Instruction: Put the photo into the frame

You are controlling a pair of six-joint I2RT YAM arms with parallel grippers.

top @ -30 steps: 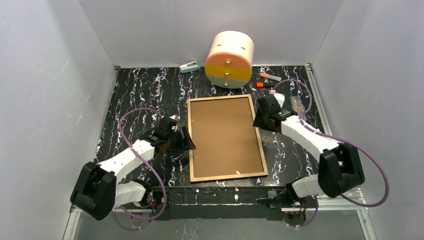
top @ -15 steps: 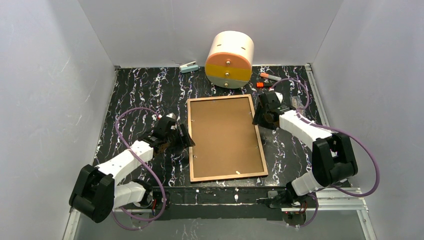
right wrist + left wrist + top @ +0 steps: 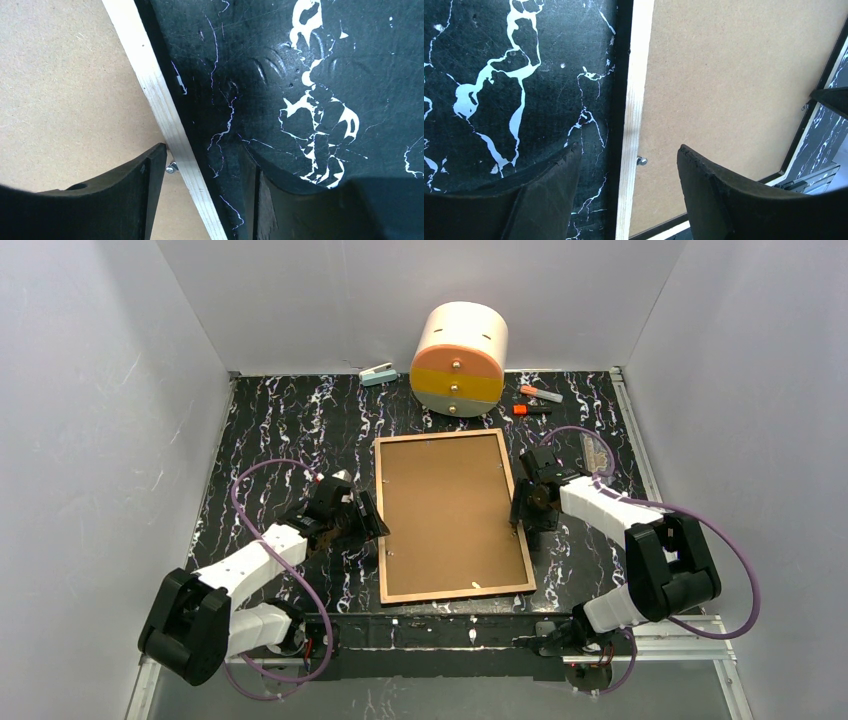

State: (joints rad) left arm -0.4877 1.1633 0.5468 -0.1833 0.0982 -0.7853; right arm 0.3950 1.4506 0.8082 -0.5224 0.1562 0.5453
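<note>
Your right arm slid nearer along the frame; both jaws stood open astride its rims by the clips, backing on, photo unseen.

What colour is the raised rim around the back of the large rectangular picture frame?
The wooden rim is light tan, clearest in the left wrist view.
</note>
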